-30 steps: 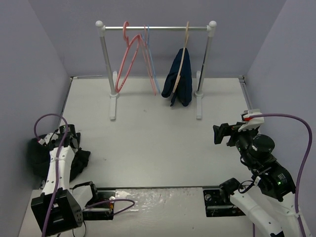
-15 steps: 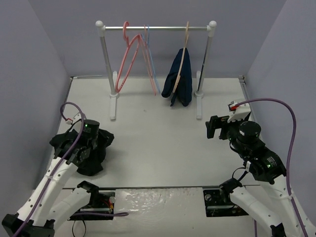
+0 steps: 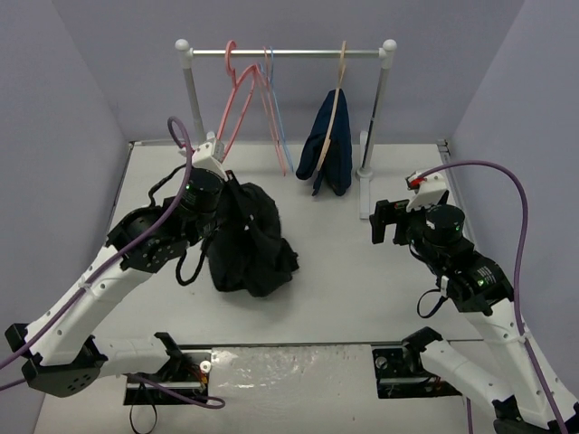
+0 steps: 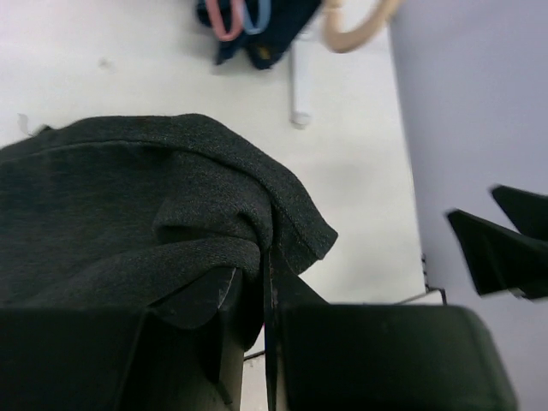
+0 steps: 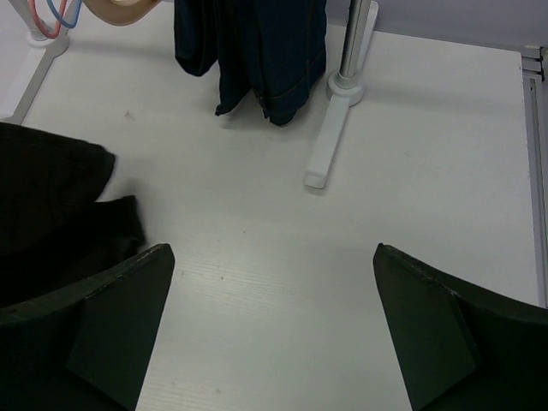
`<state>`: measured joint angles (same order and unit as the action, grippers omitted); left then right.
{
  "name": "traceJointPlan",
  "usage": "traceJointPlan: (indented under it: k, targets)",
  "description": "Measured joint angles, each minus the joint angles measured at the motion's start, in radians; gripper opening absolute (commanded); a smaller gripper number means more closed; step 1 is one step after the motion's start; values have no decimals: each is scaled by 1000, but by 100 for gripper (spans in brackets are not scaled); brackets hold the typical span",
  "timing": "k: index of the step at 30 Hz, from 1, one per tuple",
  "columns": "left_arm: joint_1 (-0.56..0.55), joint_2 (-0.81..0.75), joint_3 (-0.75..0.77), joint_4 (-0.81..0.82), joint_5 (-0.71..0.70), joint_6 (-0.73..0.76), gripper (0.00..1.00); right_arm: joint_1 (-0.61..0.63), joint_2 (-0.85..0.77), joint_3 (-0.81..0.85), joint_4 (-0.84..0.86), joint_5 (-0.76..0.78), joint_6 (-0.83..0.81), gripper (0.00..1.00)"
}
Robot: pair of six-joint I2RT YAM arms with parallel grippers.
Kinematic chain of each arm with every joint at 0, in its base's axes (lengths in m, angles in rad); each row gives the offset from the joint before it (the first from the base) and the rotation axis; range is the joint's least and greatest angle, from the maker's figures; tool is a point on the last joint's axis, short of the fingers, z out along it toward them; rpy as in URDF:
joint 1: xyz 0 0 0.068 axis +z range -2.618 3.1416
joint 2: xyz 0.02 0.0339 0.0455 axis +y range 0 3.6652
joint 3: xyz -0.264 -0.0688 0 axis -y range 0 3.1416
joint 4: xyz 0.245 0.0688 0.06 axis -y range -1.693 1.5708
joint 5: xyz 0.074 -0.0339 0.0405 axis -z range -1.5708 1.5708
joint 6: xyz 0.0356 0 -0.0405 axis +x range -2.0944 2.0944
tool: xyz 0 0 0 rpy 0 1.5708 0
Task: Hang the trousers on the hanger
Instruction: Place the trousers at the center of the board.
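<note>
Top external: left gripper (image 3: 220,183) pinched shut on the trousers (image 3: 249,240). They hang from it as a bunched black bundle at about 9 o'clock of the table (image 3: 335,271) centre, low folds apparently touching the surface. The hanger (image 3: 232,107), a thin salmon-pink triangle with a hook, hangs bare on the rail (image 3: 298,52) at 12 o'clock. To its right is a light-blue hanger (image 3: 277,113), then a tan hanger (image 3: 338,86) carrying a navy garment (image 3: 327,149). Right gripper (image 3: 384,222) sits at 3 o'clock, jaws wide, nothing in them.

Progress, as judged: trousers picked up, nothing more. Legs not spread out, nothing over the hanger's bar. Most of the job is left.

Left wrist: jaws almost together on a fold of the trousers. Cloth is matte charcoal-black with a fine woven grain, soft and slumping, and shows a thicker seamed edge at 3 o'clock of the bundle.

Right wrist: two dark wedge-shaped fingers (image 5: 111,325) stand far apart over smooth white tabletop. Trousers' edge at 9 o'clock. Navy garment at 12 o'clock, denim-like, with stitched hems.
</note>
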<state>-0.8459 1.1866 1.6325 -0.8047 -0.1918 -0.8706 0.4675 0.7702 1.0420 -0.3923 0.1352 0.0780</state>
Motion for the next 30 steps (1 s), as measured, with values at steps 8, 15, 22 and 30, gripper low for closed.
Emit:
traceJointPlan:
  k: [8, 15, 22, 30]
  targets:
    - [-1, -101, -24, -20, -35, 104, 4, 0, 10, 0, 0, 6, 0, 100]
    - [116, -253, -344, -72, -172, 89, 71, 0, 85, 0, 0, -76, 27, 100]
    - [306, -257, -601, -72, -143, 83, 79, 10, 232, -42, 9, -196, 116, 100]
    - [310, -289, -588, -78, -95, 139, 78, 274, 344, -213, 91, -238, 217, 95]
